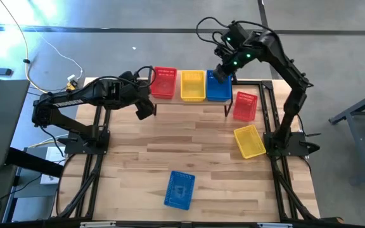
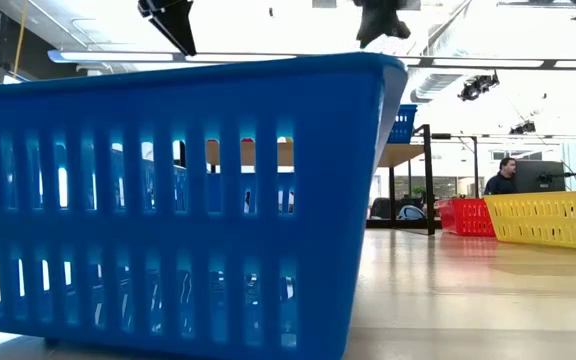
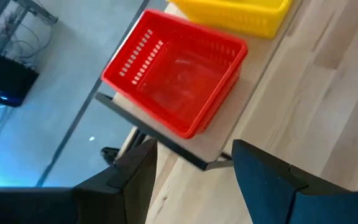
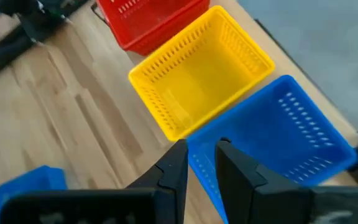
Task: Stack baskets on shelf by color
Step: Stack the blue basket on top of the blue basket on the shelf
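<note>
The shelf (image 1: 192, 102) stands along the table's far edge. A red basket (image 1: 164, 82), a yellow basket (image 1: 192, 85) and a blue basket (image 1: 218, 87) sit side by side on it. Three more baskets rest flat on the tabletop: red (image 1: 245, 106), yellow (image 1: 249, 140) and blue (image 1: 180, 189). My left gripper (image 1: 146, 107) hovers open just near of the shelf's left end, with the shelf's red basket (image 3: 179, 81) ahead of it. My right gripper (image 4: 202, 152) hangs well above the shelf's blue basket (image 4: 278, 137), its fingers a narrow gap apart, touching nothing.
In the low view the loose blue basket (image 2: 168, 200) fills the foreground, and the loose red (image 2: 465, 215) and yellow (image 2: 558, 220) baskets sit at the right. Bare wood lies in the table's middle and left. A person (image 2: 508, 175) sits in the room behind.
</note>
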Motion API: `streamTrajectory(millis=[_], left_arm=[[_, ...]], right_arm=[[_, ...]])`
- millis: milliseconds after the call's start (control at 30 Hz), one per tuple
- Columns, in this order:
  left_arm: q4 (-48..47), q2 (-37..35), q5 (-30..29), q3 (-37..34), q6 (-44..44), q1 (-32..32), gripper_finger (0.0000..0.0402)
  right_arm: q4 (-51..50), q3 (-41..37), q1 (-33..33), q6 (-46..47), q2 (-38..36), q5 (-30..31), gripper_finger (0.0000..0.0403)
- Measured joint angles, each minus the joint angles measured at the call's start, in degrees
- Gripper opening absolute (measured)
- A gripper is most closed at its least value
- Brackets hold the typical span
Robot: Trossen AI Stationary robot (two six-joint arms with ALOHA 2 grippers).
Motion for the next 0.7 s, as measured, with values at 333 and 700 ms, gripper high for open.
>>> streamTrajectory(millis=[333, 700], left_arm=[[1.0, 0.0, 0.3, 0.0, -1.2, -0.7, 0.0200], [1.0, 0.0, 0.8, 0.0, -1.2, -1.3, 0.0200]], right_arm=[[-1.2, 0.0, 2.4, -0.8, -5.7, 7.3, 0.0067], [-1.2, 0.0, 6.8, 5.8, -10.1, 15.5, 0.0067]])
